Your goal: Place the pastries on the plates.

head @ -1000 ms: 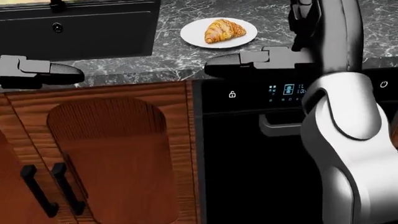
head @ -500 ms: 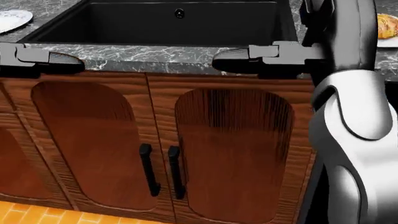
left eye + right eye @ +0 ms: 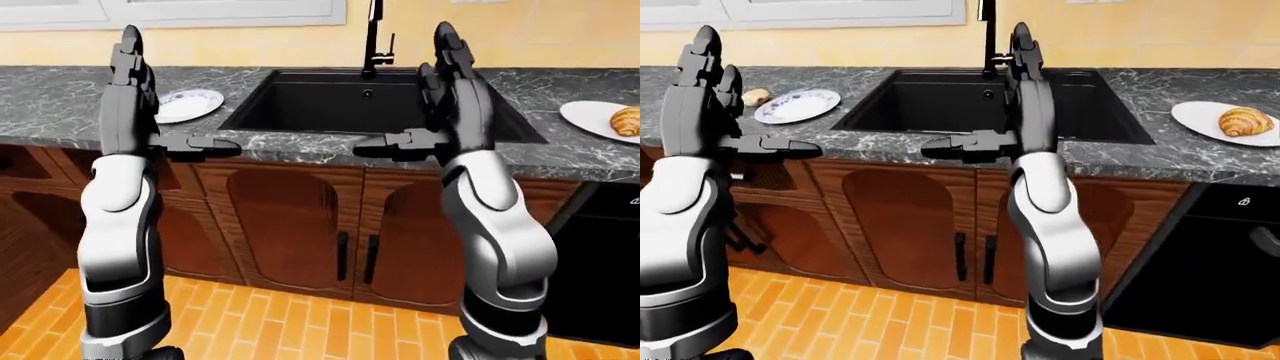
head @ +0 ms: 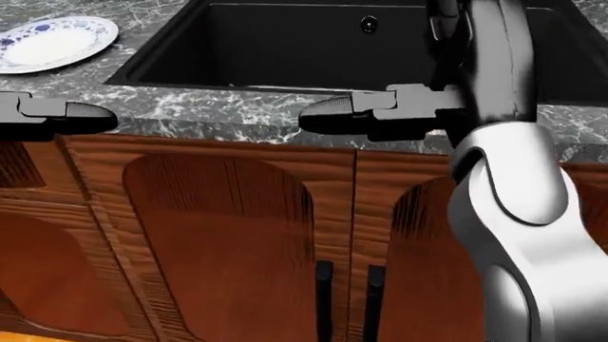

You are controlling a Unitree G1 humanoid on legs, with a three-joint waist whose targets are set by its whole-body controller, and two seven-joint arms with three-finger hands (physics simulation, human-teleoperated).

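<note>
Everything in the head view has slid rightward over the last second, so it is my camera that has swung left along the counter [image 4: 237, 107]: a second ago I was looking down at the croissant on its plate above the dishwasher, and now the black sink [image 3: 370, 101] fills the top of the view with the blue-rimmed plate [image 4: 52, 44] at the upper left. By my reading the job is half done. One croissant [image 3: 1247, 120] already sits on the white plate [image 3: 1200, 112] at the right end of the counter, while the blue-rimmed plate is bare. A small pale pastry [image 3: 756, 97] lies on the counter just beside that plate's left edge, in the right-eye view, partly hidden by my arm; that looks like the one left to move. Both hands are raised and empty. My left hand [image 3: 131, 64] has its fingers straight and pointing up, with the thumb [image 3: 200, 144] jutting out sideways, touching nothing. My right hand [image 3: 450, 64] mirrors it, fingers extended upward, thumb out toward the sink, holding nothing and clear of the counter.
</note>
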